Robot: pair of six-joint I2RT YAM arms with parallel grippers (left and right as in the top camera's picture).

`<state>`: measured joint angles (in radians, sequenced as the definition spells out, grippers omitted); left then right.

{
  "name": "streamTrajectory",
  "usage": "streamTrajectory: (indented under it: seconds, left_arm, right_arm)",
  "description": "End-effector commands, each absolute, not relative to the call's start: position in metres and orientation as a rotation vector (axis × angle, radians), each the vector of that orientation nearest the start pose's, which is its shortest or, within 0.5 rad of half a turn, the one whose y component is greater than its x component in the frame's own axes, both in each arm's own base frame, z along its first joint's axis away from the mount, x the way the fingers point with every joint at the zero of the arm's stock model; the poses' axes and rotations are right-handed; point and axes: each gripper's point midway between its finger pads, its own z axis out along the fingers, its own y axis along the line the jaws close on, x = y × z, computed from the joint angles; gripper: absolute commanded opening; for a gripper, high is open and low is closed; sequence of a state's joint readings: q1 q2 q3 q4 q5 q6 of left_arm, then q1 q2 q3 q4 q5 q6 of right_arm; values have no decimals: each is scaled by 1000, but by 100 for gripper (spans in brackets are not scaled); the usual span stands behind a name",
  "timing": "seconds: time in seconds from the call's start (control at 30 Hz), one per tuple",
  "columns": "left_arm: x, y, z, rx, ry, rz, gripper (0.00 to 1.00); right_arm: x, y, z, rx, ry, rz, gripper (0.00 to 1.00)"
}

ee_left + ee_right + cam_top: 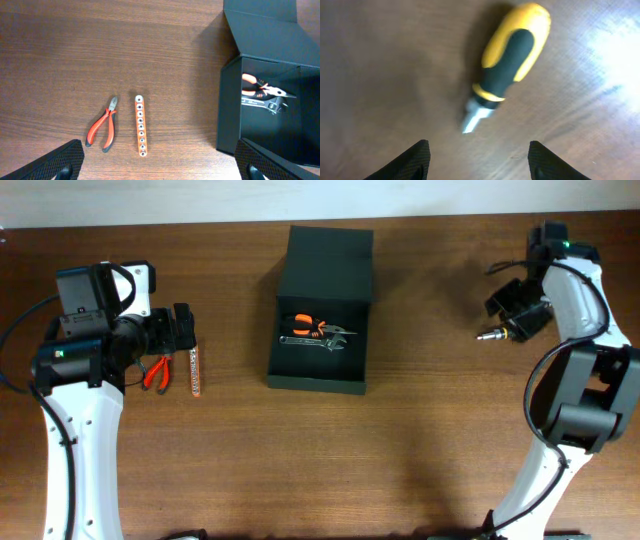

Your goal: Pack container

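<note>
At upper right, your right gripper (477,152) spreads wide over the screwdriver (512,50); your left gripper (160,152) gapes near the red pliers (102,131).

Left pincer (160,167) spread wide; right pincer (480,162) spread, empty.

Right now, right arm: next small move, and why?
Probably lower the right claw onto the screwdriver handle and close. The claw is open and empty, the yellow-black screwdriver lies loose on the table just ahead of it, and the container is open.
</note>
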<state>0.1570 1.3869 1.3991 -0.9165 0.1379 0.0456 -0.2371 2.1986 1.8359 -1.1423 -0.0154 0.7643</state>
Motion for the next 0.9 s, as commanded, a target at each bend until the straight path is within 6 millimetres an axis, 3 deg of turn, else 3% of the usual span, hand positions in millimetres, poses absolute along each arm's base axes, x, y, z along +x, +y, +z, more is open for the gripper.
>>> streamTrajectory:
  seconds: [0.0,0.13,0.33,0.87]
  left_arm:
    - [370,37,252,-59,2444,-63,99]
    - [370,37,252,-59,2444,-63,99]
    - [370,37,252,-59,2444,-63,99]
    - [370,37,252,-59,2444,-63,99]
  right_arm:
    - [412,-113,32,1602,2701,-8,63]
    - [402,-119,25,1639,2706,-28,63]
    - [404,-119,24,1666,2680,-26,63]
    - [427,-125,23,1617,2601,21,63]
